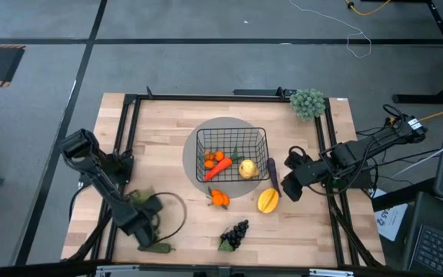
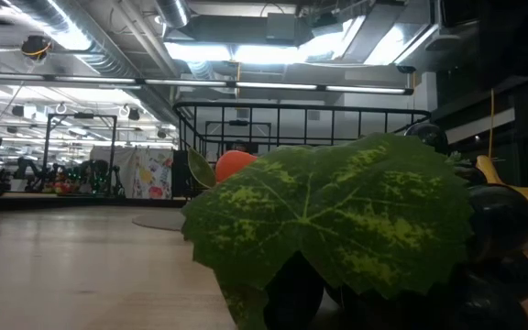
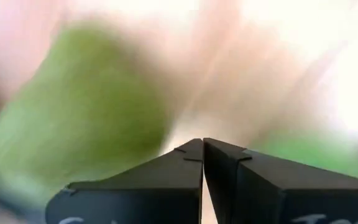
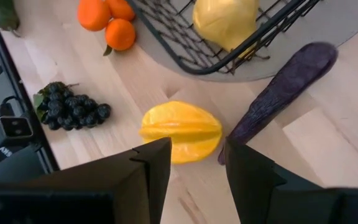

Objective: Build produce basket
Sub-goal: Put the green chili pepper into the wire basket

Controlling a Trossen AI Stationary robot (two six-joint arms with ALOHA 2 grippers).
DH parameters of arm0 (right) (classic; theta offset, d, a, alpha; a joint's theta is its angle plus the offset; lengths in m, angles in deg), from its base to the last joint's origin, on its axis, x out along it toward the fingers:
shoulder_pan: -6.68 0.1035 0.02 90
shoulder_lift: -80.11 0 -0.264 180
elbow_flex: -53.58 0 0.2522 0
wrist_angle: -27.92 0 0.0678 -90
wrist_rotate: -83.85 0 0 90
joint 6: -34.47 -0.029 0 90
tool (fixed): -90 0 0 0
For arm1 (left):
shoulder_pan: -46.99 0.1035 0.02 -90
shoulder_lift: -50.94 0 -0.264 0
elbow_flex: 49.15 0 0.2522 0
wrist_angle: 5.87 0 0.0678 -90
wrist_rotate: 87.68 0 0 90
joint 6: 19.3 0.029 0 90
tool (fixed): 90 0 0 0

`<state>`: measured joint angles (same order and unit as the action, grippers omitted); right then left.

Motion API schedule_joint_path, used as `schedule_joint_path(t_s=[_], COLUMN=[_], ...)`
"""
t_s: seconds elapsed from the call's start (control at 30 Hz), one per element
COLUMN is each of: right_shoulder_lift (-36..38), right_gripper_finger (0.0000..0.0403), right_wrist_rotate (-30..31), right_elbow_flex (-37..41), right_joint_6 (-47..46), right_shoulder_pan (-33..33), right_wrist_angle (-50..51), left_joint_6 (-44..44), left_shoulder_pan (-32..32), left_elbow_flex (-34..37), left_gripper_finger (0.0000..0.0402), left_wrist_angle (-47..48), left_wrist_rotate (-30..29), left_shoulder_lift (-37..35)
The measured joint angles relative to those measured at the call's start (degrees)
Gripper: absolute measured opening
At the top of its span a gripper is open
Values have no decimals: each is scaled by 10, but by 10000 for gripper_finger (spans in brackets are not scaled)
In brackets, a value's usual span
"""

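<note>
- Left gripper (image 1: 146, 237) is at the table's front left, fingers pressed together with no gap in its wrist view; a blurred green shape (image 3: 79, 118) sits just ahead of them, and whether it is pinched cannot be told.
- A dark green piece (image 1: 158, 248) lies on the table (image 1: 168, 123) at that gripper's tip, long axis roughly left-right.
- Basket (image 1: 232, 155) sits mid-table on a grey disc (image 1: 193, 165), holding a carrot (image 1: 218, 165) lying diagonally and a yellow fruit (image 1: 248, 168).
- Oranges (image 1: 219, 198) lie just in front of the basket.
- Grapes (image 1: 237, 233) lie near the front edge, leaf toward the low camera.
- Starfruit (image 1: 268, 201) lies right of the oranges, long axis diagonal.
- Eggplant (image 1: 272, 172) lies beside the basket's right side, long axis front-to-back, one end touching the starfruit.
- Right gripper (image 1: 291, 186) hovers just right of the starfruit, fingers apart and empty, pointing at it.
</note>
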<state>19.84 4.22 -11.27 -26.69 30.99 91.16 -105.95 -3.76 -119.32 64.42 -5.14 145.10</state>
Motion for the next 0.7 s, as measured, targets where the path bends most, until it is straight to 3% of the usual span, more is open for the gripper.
schedule_joint_path(t_s=[0.1, 0.3, 0.47, 0.7], right_shoulder_lift=[0, 0, 0, 0], right_gripper_finger=[139, 139, 139, 139], right_wrist_rotate=[5, 5, 5, 5], right_elbow_flex=[0, 0, 0, 0], right_joint_6=[0, 1, 1, -1], right_shoulder_pan=[0, 0, 0, 0], right_wrist_angle=[0, 0, 0, 0], left_joint_6=[30, 44, -14, -169], left_shoulder_pan=[39, 55, 25, -41], left_elbow_flex=[-5, -59, -121, -124], left_gripper_finger=[0, 0, 0, 0], left_wrist_angle=[2, 68, 123, 37], left_wrist_rotate=[-45, 103, 188, 317], left_shoulder_lift=[0, 0, -1, 1])
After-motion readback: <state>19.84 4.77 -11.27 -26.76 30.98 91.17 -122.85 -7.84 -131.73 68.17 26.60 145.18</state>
